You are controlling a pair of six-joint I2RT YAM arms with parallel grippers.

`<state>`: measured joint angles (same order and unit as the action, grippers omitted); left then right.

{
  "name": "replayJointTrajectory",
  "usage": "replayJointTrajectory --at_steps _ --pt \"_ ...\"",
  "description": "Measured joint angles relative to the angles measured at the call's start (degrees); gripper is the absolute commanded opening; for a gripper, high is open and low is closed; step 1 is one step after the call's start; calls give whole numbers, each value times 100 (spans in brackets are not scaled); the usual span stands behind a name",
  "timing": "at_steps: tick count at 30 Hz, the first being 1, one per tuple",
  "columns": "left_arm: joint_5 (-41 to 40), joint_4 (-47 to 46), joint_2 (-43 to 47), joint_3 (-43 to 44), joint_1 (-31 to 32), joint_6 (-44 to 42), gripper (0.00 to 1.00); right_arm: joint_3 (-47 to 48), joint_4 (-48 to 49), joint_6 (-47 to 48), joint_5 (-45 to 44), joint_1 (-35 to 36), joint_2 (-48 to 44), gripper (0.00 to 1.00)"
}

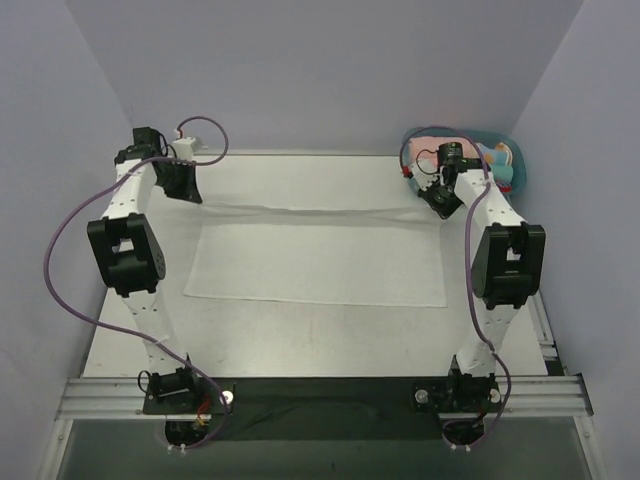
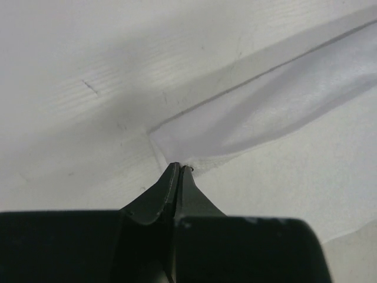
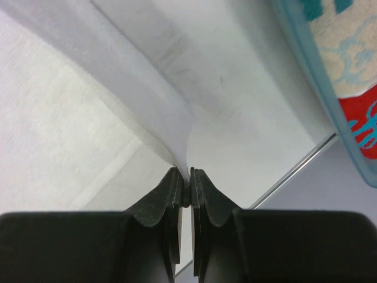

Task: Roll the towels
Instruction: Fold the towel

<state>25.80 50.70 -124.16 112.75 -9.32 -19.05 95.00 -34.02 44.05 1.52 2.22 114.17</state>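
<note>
A white towel (image 1: 315,262) lies spread across the middle of the table, its far edge lifted and stretched between the two grippers. My left gripper (image 1: 192,194) is shut on the towel's far left corner (image 2: 177,154). My right gripper (image 1: 437,207) is shut on the towel's far right corner (image 3: 177,138). In the left wrist view the gripper (image 2: 179,168) pinches the cloth at its tips. In the right wrist view the gripper (image 3: 189,173) has cloth between its tips. No grey tag shows.
A teal basket (image 1: 508,158) with coloured cloths stands at the far right corner, close behind the right gripper; its rim shows in the right wrist view (image 3: 318,76). Purple walls enclose the table (image 1: 300,330) on three sides. A metal rail (image 1: 330,395) runs along the near edge.
</note>
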Motion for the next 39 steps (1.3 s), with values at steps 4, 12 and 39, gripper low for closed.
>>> replayJointTrajectory --at_steps 4,12,39 --pt "68 111 645 -710 -258 -216 0 -678 -186 304 354 -61 -723 0" --pt "44 417 1325 -1766 -531 -697 0 -1202 -1019 769 960 -118 -896 0" --pt "-621 1075 723 -1923 -509 -391 0 -546 -2277 409 787 33 249 0"
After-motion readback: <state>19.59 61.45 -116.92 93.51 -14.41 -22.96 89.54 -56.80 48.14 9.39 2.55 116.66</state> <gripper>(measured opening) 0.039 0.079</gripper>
